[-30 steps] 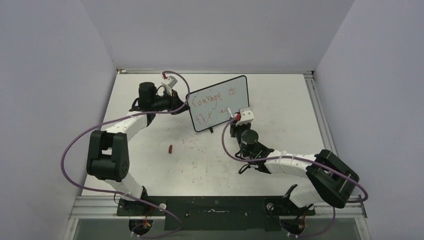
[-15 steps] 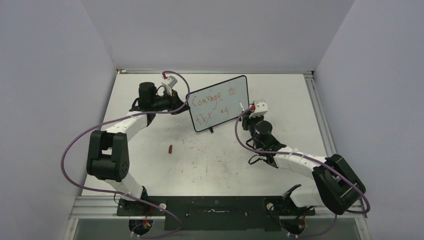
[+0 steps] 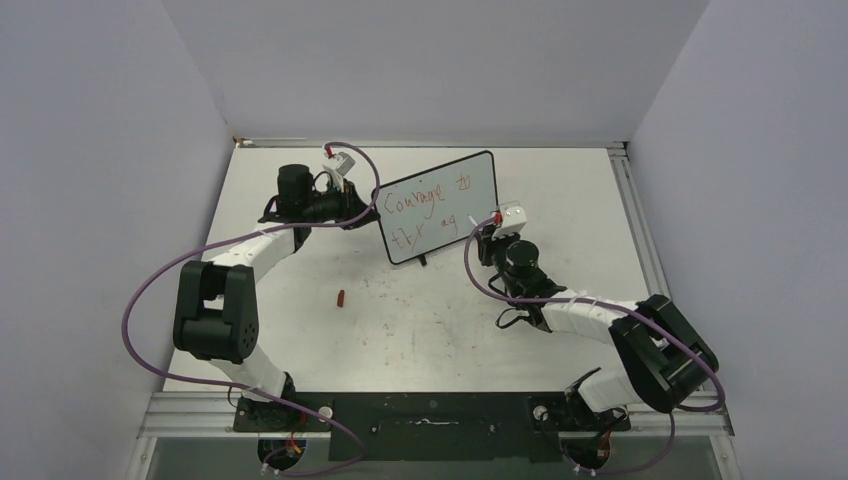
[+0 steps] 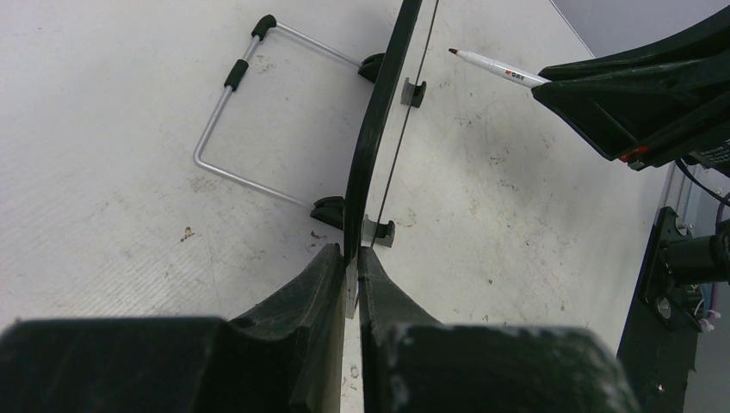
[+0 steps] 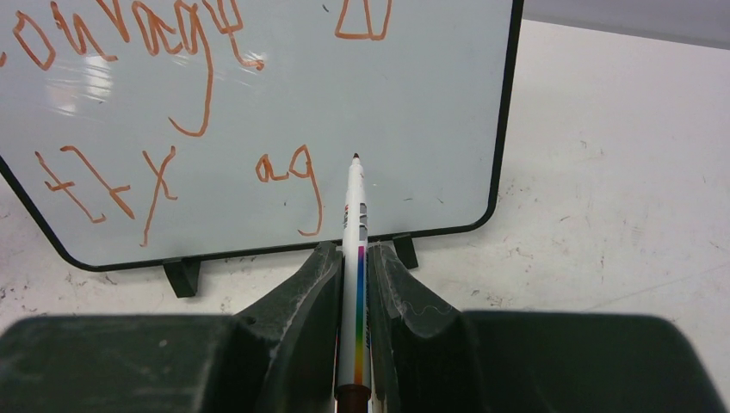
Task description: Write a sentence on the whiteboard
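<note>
The whiteboard [image 3: 440, 205] stands tilted on the table on small black feet. My left gripper [image 3: 362, 212] is shut on its left edge, and the left wrist view shows the fingers [image 4: 331, 275] pinching the black frame [image 4: 376, 129]. The sentence [image 5: 172, 52] is in red, "Courage to" above "try ag". My right gripper [image 5: 351, 254] is shut on a white marker [image 5: 355, 224] with a rainbow stripe. The marker's tip points at the board just right of "ag". In the left wrist view that marker [image 4: 495, 69] has its tip a little off the board face.
A small red marker cap [image 3: 341, 297] lies on the table left of centre. The board's wire stand [image 4: 232, 112] rests on the table behind it. Grey walls close in the table on three sides. Purple cables loop beside both arms.
The right gripper has carried the marker to the right along the second line, then eased back a little, and the letters "ag" now show uncovered. The left arm and the board have not moved.
</note>
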